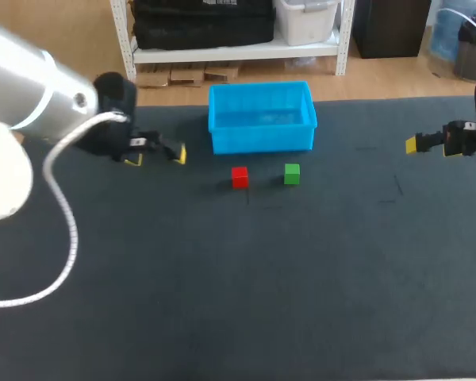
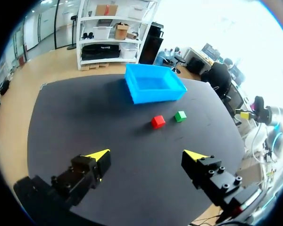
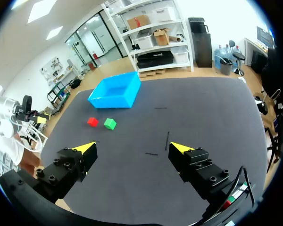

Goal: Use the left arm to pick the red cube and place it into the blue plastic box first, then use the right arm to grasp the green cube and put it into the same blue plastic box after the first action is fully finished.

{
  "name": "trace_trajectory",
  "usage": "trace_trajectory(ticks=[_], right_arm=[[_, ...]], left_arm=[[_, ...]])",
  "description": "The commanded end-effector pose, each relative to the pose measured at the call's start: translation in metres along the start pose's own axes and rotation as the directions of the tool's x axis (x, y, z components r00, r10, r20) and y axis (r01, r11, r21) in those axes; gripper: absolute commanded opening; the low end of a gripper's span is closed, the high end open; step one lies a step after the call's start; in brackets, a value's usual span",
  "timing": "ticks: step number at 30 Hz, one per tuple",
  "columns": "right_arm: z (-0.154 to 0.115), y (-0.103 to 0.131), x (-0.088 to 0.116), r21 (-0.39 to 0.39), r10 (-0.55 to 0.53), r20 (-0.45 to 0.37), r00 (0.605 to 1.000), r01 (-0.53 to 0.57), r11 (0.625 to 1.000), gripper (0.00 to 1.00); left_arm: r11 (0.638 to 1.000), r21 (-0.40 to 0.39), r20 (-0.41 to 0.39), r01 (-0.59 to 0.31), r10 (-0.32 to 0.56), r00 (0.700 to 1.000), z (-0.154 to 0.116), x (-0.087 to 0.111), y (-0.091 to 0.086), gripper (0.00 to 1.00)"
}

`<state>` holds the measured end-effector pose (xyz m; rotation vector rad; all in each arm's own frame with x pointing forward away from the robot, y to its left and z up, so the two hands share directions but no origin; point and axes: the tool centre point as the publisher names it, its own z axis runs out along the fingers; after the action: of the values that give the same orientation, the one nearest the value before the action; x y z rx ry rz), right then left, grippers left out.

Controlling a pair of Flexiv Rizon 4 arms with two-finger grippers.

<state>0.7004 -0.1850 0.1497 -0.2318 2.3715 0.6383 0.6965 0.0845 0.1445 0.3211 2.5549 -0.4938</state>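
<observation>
Lying ahead of left fingers (image 2: 98, 156): red cube (image 2: 157, 121)

The table (image 1: 222, 302) is lit evenly by diffuse overhead light, the left arm (image 1: 24, 103) is rendered glary in the head view, and the far room is washed out in the left wrist view.

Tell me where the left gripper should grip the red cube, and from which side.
Likely best: come straight down from above and close the left gripper on two opposite side faces of the red cube: it sits flat, top clear, green cube apart beside it.
</observation>
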Motion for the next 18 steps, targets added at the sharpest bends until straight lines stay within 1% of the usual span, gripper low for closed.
trace_trajectory(ticks=[1,4,18], right_arm=[[-0.0001,-0.0001,-0.0001,0.000,0.000,-0.001,1.000,0.000,1.000,1.00],[-0.0001,-0.0001,-0.0001,0.000,0.000,-0.001,1.000,0.000,1.000,1.00],[-0.0001,-0.0001,-0.0001,0.000,0.000,-0.001,1.000,0.000,1.000,1.00]], left_arm=[[0.978,-0.208,-0.013,0.003,-0.006,1.000,0.0242,-0.0084,-0.0128,1.00],[0.978,-0.210,-0.027,0.010,-0.016,1.000,0.0292,-0.0106,-0.0172,1.00],[0.978,-0.210,-0.027,0.010,-0.016,1.000,0.0292,-0.0106,-0.0172,1.00]])
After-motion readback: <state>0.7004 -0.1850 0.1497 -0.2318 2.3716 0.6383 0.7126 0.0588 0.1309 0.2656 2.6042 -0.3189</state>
